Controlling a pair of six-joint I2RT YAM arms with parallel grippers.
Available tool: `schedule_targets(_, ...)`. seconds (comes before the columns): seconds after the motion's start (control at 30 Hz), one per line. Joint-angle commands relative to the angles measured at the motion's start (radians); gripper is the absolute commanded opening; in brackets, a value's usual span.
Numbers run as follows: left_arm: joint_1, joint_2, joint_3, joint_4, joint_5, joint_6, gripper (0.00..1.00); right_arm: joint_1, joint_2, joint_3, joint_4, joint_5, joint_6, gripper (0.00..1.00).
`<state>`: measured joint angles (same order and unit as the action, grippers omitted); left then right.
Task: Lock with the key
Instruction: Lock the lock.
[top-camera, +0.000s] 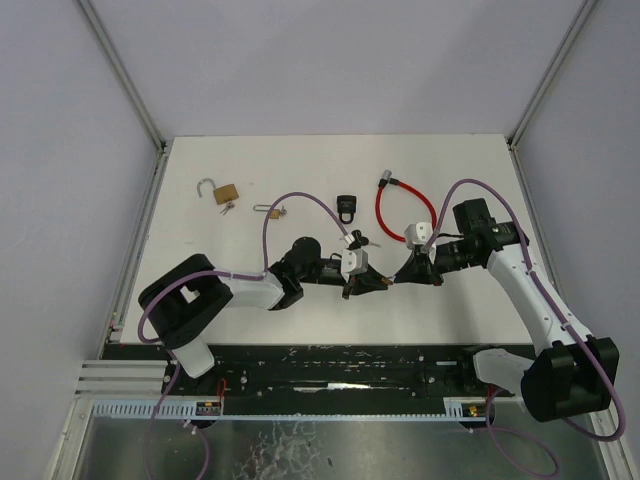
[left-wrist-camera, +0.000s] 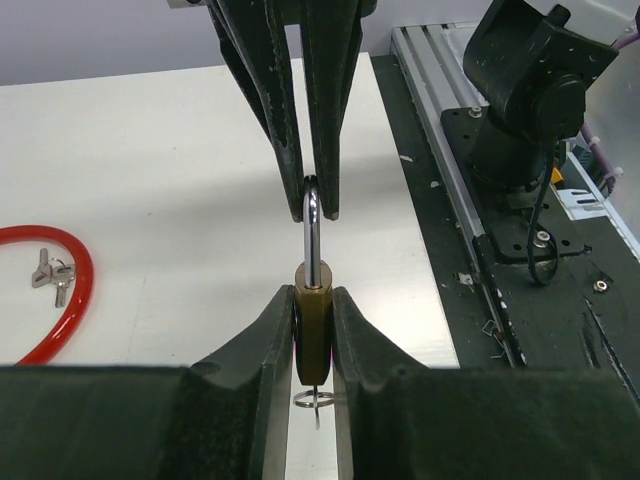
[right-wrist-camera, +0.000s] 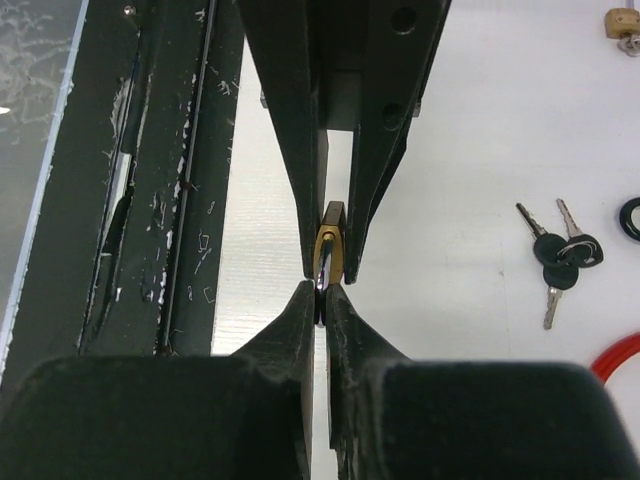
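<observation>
Over the front middle of the white table, the small brass padlock with the steel shackle is held between both arms. The left gripper is clenched on its brass body, and the right gripper pinches the shackle. It looks rigid, light and slick, so I'd say the flat brass sides are the safest hold. Only the left wrist view shows the wire key ring beneath the body. The right wrist and top external views show the black-headed keys lying aside.

White table bears brass padlock; black padlock; keys; red cable.
</observation>
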<state>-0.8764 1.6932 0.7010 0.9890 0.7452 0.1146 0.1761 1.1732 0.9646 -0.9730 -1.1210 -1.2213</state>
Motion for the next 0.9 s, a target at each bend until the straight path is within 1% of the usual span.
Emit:
schedule_targets(0.0, -0.021, -0.029, 0.007, 0.196, 0.045, 0.053, 0.00, 0.029, 0.006, -0.018, 0.008, 0.024, -0.128, 0.00)
schedule_targets(0.2, -0.032, -0.037, 0.015, 0.139, 0.012, 0.093, 0.00, 0.058, 0.019, -0.016, -0.001, 0.058, -0.150, 0.00)
schedule_targets(0.4, -0.033, -0.048, -0.007, 0.174, -0.017, 0.095, 0.00, 0.105, 0.000, -0.046, 0.002, 0.111, -0.184, 0.00)
schedule_targets(0.47, -0.034, -0.047, -0.007, 0.174, -0.021, 0.096, 0.00, 0.111, 0.008, -0.041, 0.012, 0.112, -0.146, 0.00)
schedule_targets(0.63, -0.035, -0.056, -0.028, 0.213, -0.101, 0.104, 0.00, 0.112, 0.048, -0.006, -0.039, 0.043, -0.090, 0.00)
schedule_targets(0.73, -0.035, -0.065, -0.056, 0.265, -0.138, 0.099, 0.00, 0.123, 0.063, -0.026, 0.004, 0.053, -0.037, 0.00)
schedule_targets(0.87, -0.036, -0.070, -0.065, 0.274, -0.179, 0.107, 0.00, 0.132, 0.085, -0.012, 0.029, 0.065, 0.018, 0.00)
